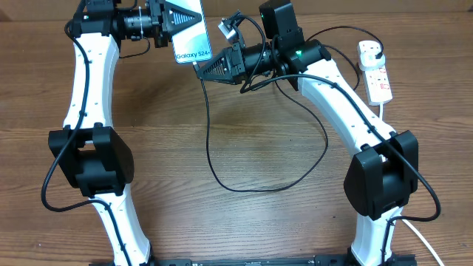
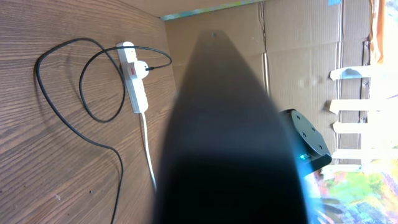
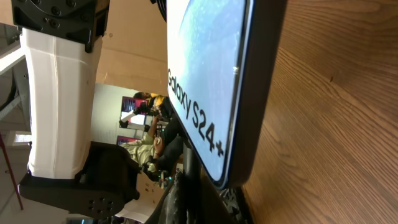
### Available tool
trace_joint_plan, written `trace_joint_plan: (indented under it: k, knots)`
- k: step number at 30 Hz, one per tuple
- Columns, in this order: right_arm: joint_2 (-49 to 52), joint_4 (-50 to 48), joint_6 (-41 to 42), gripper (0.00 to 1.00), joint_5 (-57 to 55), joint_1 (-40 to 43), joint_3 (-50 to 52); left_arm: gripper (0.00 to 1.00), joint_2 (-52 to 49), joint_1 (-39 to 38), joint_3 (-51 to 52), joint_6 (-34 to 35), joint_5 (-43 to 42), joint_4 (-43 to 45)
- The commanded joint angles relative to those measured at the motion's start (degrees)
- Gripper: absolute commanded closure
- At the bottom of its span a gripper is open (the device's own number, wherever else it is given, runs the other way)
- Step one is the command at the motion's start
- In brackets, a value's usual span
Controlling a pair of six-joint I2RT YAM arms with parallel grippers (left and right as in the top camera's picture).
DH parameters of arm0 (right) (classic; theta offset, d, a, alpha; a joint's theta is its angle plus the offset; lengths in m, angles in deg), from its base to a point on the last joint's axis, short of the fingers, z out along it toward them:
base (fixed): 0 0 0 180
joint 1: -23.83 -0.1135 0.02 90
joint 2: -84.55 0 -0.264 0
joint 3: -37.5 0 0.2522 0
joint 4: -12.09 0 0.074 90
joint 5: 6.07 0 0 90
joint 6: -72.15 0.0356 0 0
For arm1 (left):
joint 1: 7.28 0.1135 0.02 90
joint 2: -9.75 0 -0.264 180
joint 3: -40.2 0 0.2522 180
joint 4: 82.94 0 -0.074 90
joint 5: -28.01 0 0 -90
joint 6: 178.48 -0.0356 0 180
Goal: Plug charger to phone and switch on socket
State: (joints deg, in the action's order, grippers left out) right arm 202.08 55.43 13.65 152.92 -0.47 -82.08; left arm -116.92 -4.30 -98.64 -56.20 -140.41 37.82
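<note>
**Desk:** What do we have at the far end of the table (image 1: 259, 222)?

**Field:** We have the left gripper (image 1: 174, 22) clamped on the phone (image 1: 191, 35). The phone is lifted off the wood, lit screen facing up, its lower edge turned toward the other arm. We read that as offering up the port.

**Desk:** And the right side?

**Field:** The right gripper (image 1: 201, 70) is closed, with its tips right at that lower edge. The charger cable (image 1: 208, 140) leads out from between them, so we judge it is pinching the connector end. The tip itself is hidden from us, and we cannot say whether it is seated.

**Desk:** Where does the cable go?

**Field:** It drops to the table and loops wide across the middle. From there it runs back to its white plug (image 1: 375, 50), already in the power strip (image 1: 378, 81) at the far right. We think the slack spares the connector any pull.

**Desk:** The switch?

**Field:** Both arms are well apart from the red switch (image 2: 132, 72). We cannot tell whether it is on or off.
</note>
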Motion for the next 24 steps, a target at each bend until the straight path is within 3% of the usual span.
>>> trace_joint_plan:
  k: [1,24]
  knots:
    - [0.2,-0.8,0.4,0.96,-2.2,1.0,-0.3,0.96,1.2,-0.8,-0.3,1.6,-1.9,-0.2]
    - [0.2,-5.3,7.7,0.96,-6.7,0.2,-0.3,0.96,1.2,-0.8,-0.3,4.6,1.5,-0.2]
